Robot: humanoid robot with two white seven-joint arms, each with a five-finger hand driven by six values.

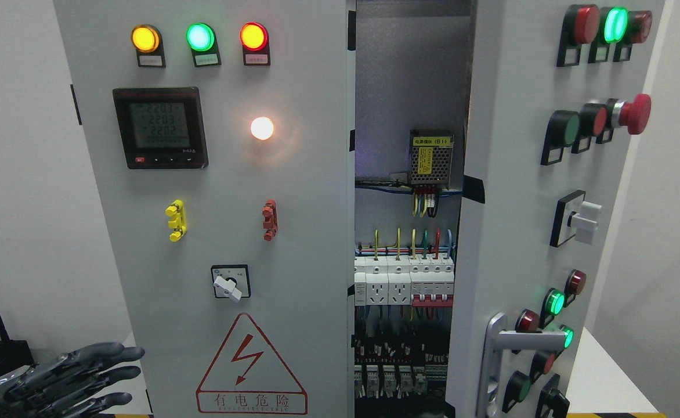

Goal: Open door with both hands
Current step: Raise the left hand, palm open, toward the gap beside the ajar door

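Observation:
A grey electrical cabinet fills the head view. Its right door (520,220) is swung partly open toward me, with a silver handle (499,360) near its lower edge. The left door (224,174) is shut flat. Between them a gap shows the cabinet interior (404,261) with breakers, sockets and coloured wires. My left hand (79,374) sits at the lower left corner, fingers spread and relaxed, holding nothing and apart from the left door's edge. The right hand is out of view.
The left door carries indicator lamps (199,36), a digital meter (160,128), a rotary switch (230,283) and a red hazard triangle (251,366). The open door carries push buttons and a red emergency stop (633,113). White walls flank the cabinet.

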